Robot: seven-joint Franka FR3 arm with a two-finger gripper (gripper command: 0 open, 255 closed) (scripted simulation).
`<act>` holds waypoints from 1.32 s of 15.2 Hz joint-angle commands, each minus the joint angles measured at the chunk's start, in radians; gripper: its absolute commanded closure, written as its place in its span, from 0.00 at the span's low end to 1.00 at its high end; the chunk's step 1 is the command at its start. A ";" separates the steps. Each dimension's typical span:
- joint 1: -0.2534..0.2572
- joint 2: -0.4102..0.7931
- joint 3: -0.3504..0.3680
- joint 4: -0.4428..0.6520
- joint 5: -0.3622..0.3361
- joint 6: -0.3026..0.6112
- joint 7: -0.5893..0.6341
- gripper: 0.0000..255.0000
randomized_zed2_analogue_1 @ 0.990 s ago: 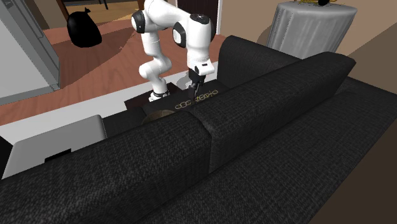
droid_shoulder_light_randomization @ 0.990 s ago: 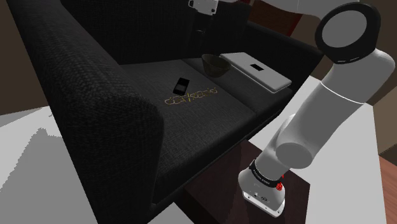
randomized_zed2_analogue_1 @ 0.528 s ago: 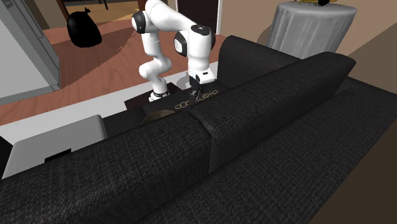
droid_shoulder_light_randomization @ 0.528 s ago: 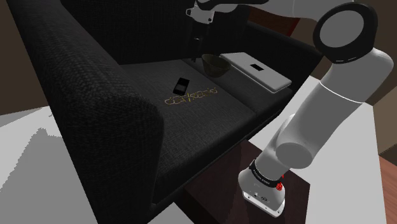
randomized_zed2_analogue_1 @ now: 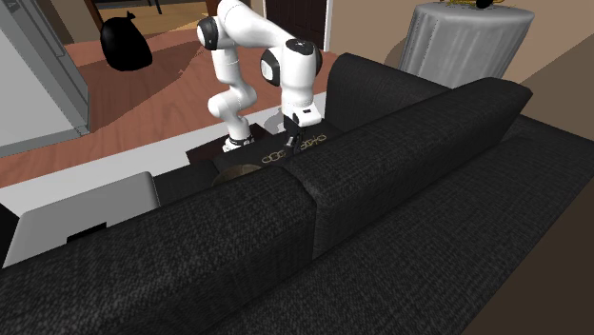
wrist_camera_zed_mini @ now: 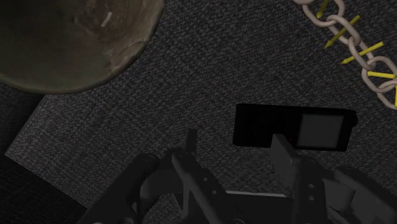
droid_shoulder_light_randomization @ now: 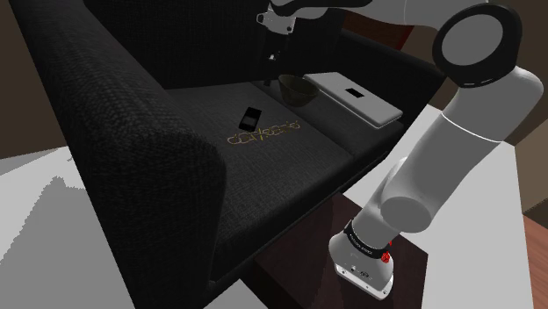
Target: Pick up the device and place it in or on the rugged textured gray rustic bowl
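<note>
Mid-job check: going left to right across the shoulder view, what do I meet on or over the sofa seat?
Black device → claw, above the seat → dark bowl → grey laptop. The chain is left out: its span overlaps the device and claw.

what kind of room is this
Most likely a home living room: a big dark fabric sofa, a grey laptop lying on its seat, and a cloth-draped round table nearby.
</note>
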 commanded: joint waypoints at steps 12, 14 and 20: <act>0.012 -0.060 0.013 -0.109 -0.006 0.055 0.316 0.00; 0.019 -0.103 0.037 -0.197 -0.009 0.106 0.639 0.00; 0.030 -0.095 0.142 -0.307 -0.006 0.241 1.598 0.00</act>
